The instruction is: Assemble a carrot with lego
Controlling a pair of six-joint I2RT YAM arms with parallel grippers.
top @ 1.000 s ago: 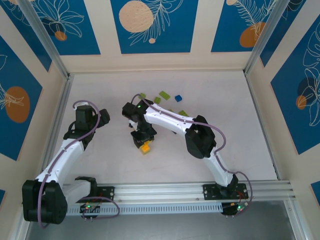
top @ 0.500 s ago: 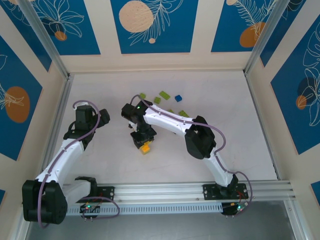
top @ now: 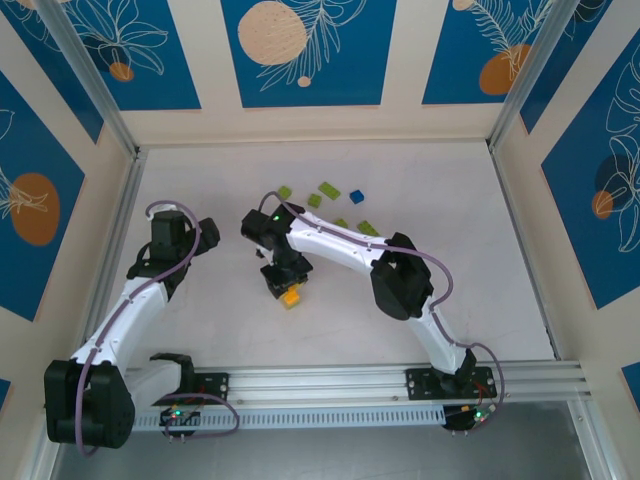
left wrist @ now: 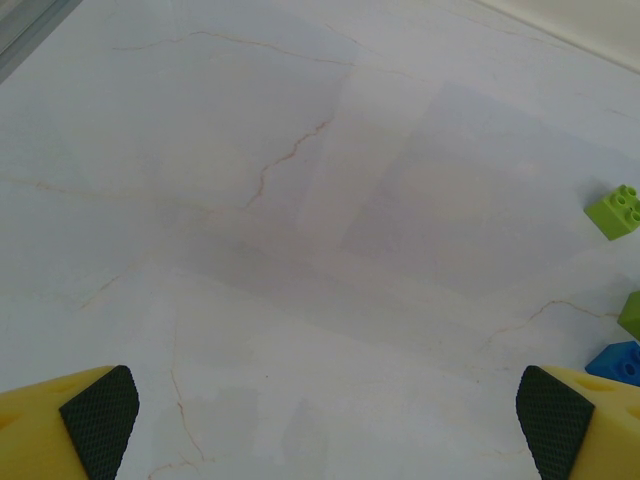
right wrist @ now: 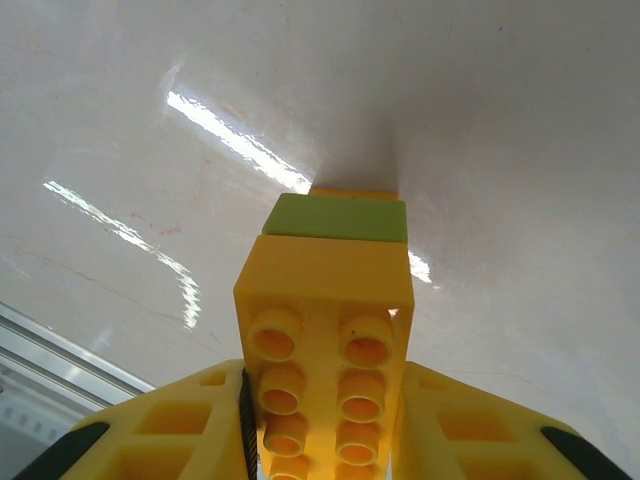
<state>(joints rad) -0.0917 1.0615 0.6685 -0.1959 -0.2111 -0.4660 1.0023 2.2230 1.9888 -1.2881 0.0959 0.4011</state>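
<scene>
Right gripper [right wrist: 325, 435] clamps a yellow brick [right wrist: 325, 320] with a lime green brick [right wrist: 337, 218] at its far end. Left gripper [left wrist: 325, 425] stands released, jaws wide.

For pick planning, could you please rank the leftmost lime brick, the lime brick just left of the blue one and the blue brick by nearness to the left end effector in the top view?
From the left end effector:
1. Leftmost lime brick, row's left.
2. Lime brick beside blue, middle.
3. Blue brick, right.
</scene>
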